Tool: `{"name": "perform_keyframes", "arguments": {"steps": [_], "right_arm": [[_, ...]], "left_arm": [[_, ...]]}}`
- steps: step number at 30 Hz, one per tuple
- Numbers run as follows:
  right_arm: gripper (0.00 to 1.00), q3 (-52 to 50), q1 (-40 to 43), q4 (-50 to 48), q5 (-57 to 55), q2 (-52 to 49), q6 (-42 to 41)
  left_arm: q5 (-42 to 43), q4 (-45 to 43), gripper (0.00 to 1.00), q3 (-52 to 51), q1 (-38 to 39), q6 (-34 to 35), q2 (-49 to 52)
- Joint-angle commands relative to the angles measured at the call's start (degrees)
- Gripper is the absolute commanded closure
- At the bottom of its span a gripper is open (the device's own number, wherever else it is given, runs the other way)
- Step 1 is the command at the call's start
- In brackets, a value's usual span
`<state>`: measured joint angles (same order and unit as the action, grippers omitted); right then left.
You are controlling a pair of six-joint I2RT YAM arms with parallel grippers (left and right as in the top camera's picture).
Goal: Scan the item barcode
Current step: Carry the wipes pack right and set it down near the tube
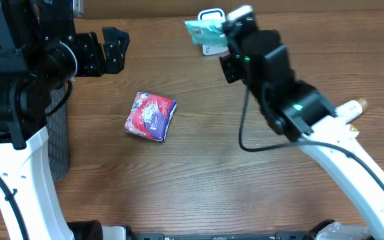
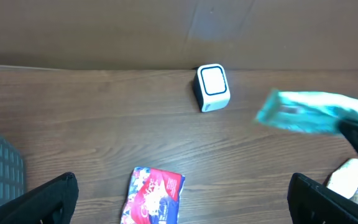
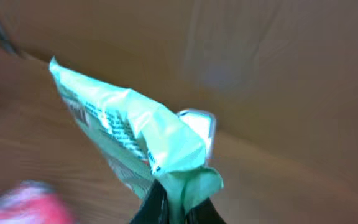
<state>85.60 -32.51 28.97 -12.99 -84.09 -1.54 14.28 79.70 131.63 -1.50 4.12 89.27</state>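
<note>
A mint-green packet (image 1: 202, 31) hangs in the air at the back of the table, pinched by its crimped end in my shut right gripper (image 1: 224, 37). It sits just in front of the small white scanner (image 1: 211, 17). In the right wrist view the packet (image 3: 129, 134) rises from the gripper (image 3: 176, 208), and the scanner (image 3: 201, 124) peeks out behind it. The left wrist view shows the scanner (image 2: 212, 87) with the packet (image 2: 316, 113) to its right. My left gripper (image 1: 109, 50) hovers wide open and empty at the back left. A red and blue packet (image 1: 151, 115) lies flat on the wood.
A dark mesh basket (image 1: 59, 133) stands at the table's left edge. A pale bottle-like item (image 1: 352, 110) lies at the right, beside my right arm. A brown cardboard wall (image 2: 166, 31) closes the back. The red and blue packet (image 2: 154, 196) lies below my left gripper (image 2: 182, 183).
</note>
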Motion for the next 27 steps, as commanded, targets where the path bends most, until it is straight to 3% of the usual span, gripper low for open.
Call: {"name": "perform_keyframes", "arguments": {"steps": [1,7,13,18,27], "right_arm": [[0.96,0.7,3.7,4.2,6.7,3.9,-25.8],[0.96,0.7,15.5,24.5,6.7,5.6,-45.2],[0.96,-2.1,28.9,35.9,5.6,5.5,-48.1],[0.96,-10.4,37.3,33.3,3.7,5.3,-48.2],[0.96,-28.1,45.4,16.0,2.8,2.2,-48.2]], "left_arm": [[-0.1,-0.2,0.00,0.6,0.0,-0.9,0.4],[-0.1,-0.2,0.00,0.6,0.0,-0.9,0.4],[-0.1,-0.2,0.00,0.6,0.0,-0.9,0.4],[-0.1,-0.2,0.00,0.6,0.0,-0.9,0.4],[-0.1,-0.2,0.00,0.6,0.0,-0.9,0.4]]}}
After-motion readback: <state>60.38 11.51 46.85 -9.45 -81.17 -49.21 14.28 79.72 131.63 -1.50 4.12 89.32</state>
